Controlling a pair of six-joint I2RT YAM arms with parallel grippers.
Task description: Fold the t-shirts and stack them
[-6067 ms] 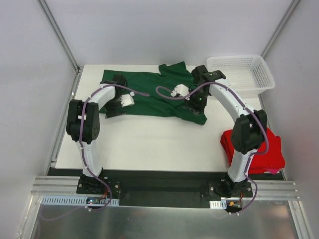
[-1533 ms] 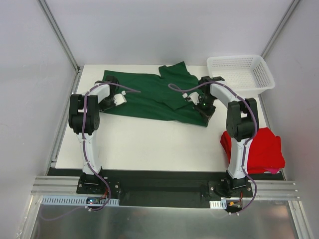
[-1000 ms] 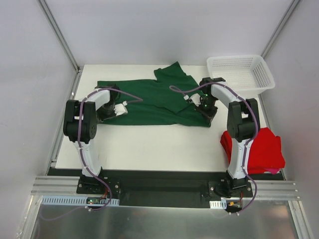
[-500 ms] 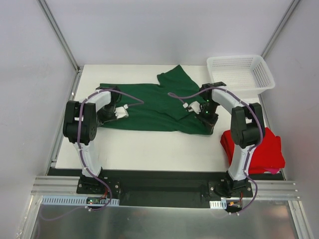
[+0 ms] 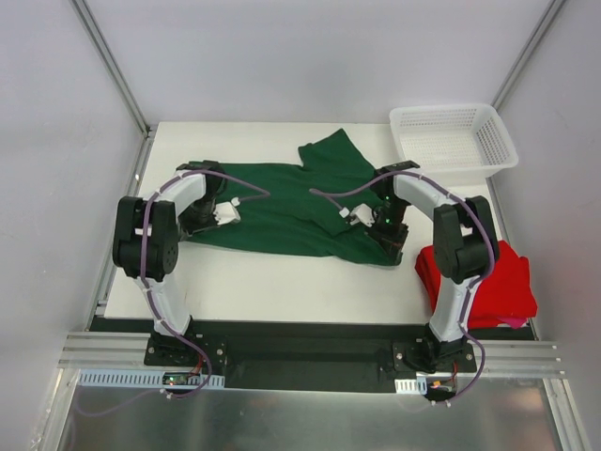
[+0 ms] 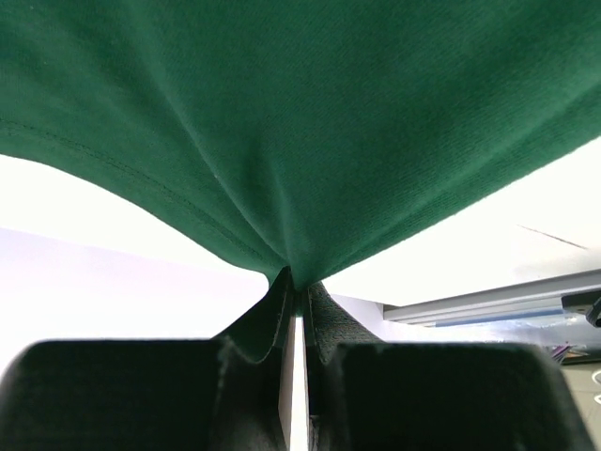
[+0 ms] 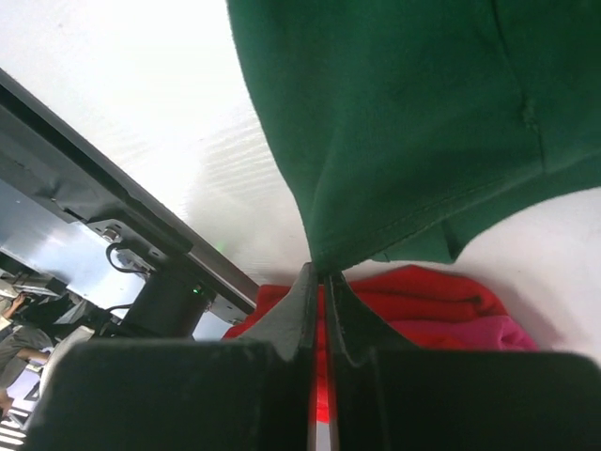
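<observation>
Left gripper (image 6: pixel 296 282) is pinched tight on the hem of the dark green t-shirt (image 5: pixel 291 202), which lies spread across the far half of the table (image 5: pixel 282 272); right gripper (image 7: pixel 319 272) clamps its opposite edge, and the red t-shirt (image 5: pixel 488 282) sits bundled at the near right corner
</observation>
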